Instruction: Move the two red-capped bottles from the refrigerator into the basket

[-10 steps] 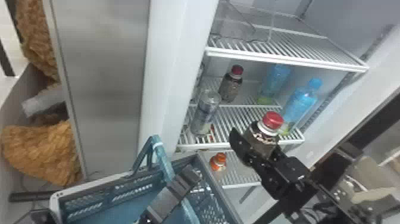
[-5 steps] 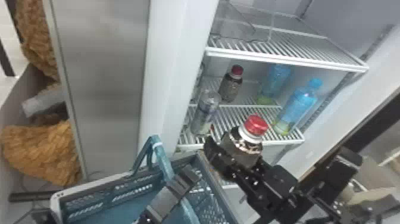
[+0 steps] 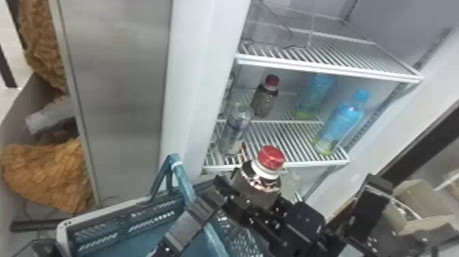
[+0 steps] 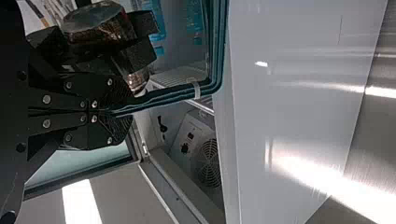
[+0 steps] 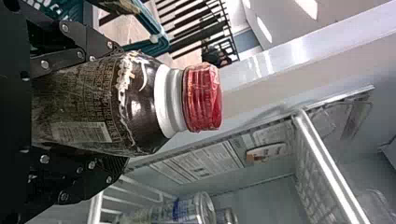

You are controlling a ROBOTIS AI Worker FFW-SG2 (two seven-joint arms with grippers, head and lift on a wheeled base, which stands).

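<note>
A red-capped bottle [image 3: 256,181], upright and slightly tilted, is held by my right gripper [image 3: 254,205] in front of the lower shelves, beside the basket's right edge. In the right wrist view the same bottle [image 5: 140,102] lies between both fingers of my right gripper [image 5: 119,106]. The other red-capped bottle [image 3: 264,100] stands on the middle shelf inside the refrigerator [image 3: 205,68]. My left gripper [image 3: 209,201] is at the handle of the blue basket [image 3: 116,208]; in the left wrist view my left gripper [image 4: 122,111] is shut at the basket handle [image 4: 177,91].
A silver can [image 3: 235,130] and two blue bottles [image 3: 343,119] [image 3: 316,95] share the middle shelf [image 3: 280,136] with the remaining red-capped one. The white door frame [image 3: 198,78] rises behind the basket. A cardboard box [image 3: 420,205] is at the right.
The right gripper has carried its bottle leftward from before the shelf's middle, closer to the basket. An orange-capped bottle lower down is now covered from view. The left gripper and basket have kept still.
</note>
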